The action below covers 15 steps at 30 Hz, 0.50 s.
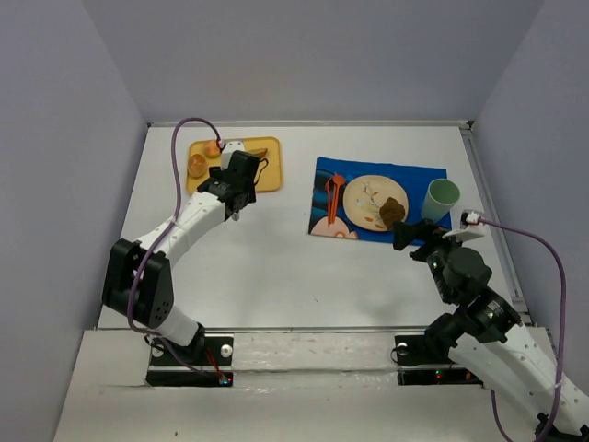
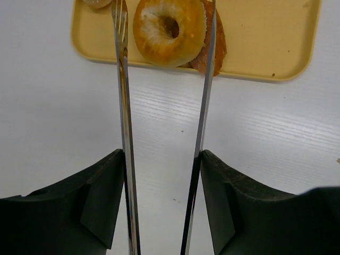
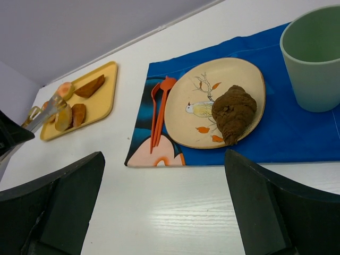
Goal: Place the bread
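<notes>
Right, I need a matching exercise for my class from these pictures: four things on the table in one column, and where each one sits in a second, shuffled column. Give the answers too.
Things
1. bagel
2. pastry
3. cup
4. cutlery

Places
A. on the plate
B. on the mat, right of the plate
C. on the tray, between the tongs
D. on the mat, left of the plate

Pairs: 1-C, 2-A, 3-B, 4-D
</notes>
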Available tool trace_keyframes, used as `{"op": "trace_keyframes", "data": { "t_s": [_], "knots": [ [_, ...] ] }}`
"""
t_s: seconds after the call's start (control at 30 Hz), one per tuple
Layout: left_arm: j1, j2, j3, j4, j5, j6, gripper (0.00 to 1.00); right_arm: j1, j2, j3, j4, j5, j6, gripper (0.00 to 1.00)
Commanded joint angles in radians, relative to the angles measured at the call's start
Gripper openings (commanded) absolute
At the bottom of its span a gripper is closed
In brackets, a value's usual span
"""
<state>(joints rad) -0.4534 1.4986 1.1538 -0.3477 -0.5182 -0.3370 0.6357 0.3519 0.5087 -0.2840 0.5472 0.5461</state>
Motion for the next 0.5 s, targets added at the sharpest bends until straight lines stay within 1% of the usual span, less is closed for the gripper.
{"op": "trace_keyframes", "data": {
  "t_s": [0.0, 0.13, 0.23, 0.4, 0.47],
  "knots": [
    [0.005, 0.043, 0.018, 0.027, 0.018, 0.01, 0.65, -0.004, 0.004, 0.008, 0.045, 0.028, -0.006, 1.0],
    [0.005, 0.077, 0.027, 0.022, 0.021, -0.005, 0.64, -0.004, 0.007, 0.005, 0.049, 0.03, -0.008, 1.0],
    [0.005, 0.086, 0.027, 0.039, 0.059, -0.004, 0.59, -0.004, 0.009, 0.004, 0.052, 0.03, -0.009, 1.0],
    [0.005, 0.091, 0.04, 0.033, 0.069, -0.014, 0.44, -0.004, 0.018, 0.005, 0.058, 0.028, -0.011, 1.0],
    [0.005, 0.08, 0.038, 0.032, 0.066, -0.016, 0.35, -0.004, 0.019, 0.004, 0.062, 0.028, -0.012, 1.0]
  ]
}}
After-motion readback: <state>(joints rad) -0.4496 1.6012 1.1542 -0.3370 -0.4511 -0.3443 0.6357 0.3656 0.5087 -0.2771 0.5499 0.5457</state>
